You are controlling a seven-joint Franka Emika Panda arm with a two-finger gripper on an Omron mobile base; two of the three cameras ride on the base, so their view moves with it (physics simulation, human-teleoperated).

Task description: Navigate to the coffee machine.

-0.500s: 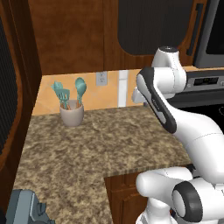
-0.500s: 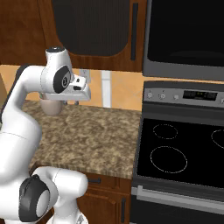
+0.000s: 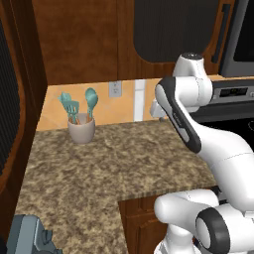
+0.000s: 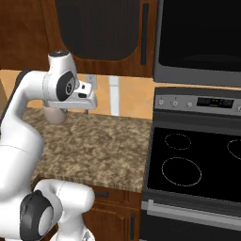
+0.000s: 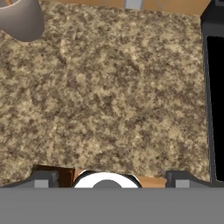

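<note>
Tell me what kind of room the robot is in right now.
A home kitchen, rendered in simulation. A speckled granite counter runs along wooden cabinets, a beige holder of teal utensils stands near the wall, and a black glass-top stove sits beside the counter.

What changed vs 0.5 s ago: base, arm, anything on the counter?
Nothing visibly changed. The views have not shifted, so the base looks parked. The arm holds the same pose, the gripper stays open over the counter, and the utensil jar and stove sit as before.
</note>
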